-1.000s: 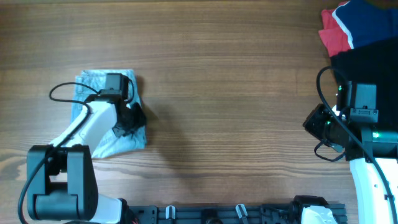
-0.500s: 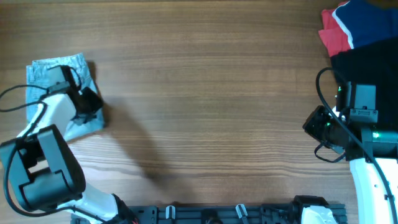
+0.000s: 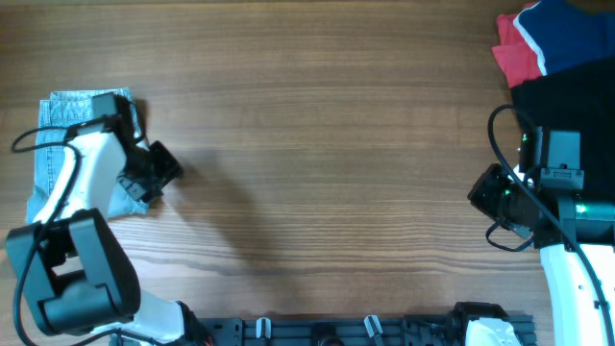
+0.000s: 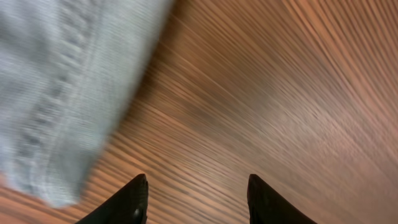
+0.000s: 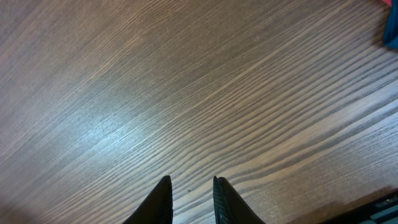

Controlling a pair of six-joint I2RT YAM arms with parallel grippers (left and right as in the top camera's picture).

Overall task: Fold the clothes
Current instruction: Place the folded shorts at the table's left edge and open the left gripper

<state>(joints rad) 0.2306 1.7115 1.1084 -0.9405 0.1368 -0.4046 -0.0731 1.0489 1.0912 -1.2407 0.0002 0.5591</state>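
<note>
Since the folded pale denim jeans (image 3: 53,144) lie as a compact bundle on the wooden table (image 3: 336,125), partly under the left arm, you are likely at the let-go and pull-away step; the fold itself looks finished. The left gripper (image 3: 159,173) sits just beside the jeans' right edge, jaws moderately wide, only bare wood between them, nothing held. Lift straight up before you swing away from the jeans, so no finger catches the stitched hem and drags a layer open. The right gripper (image 5: 189,182) hangs well apart from the jeans, jaws narrow and empty. The red, navy and black garment pile (image 3: 557,48) lies farthest from the jeans. No brand, label or writing is legible.
</note>
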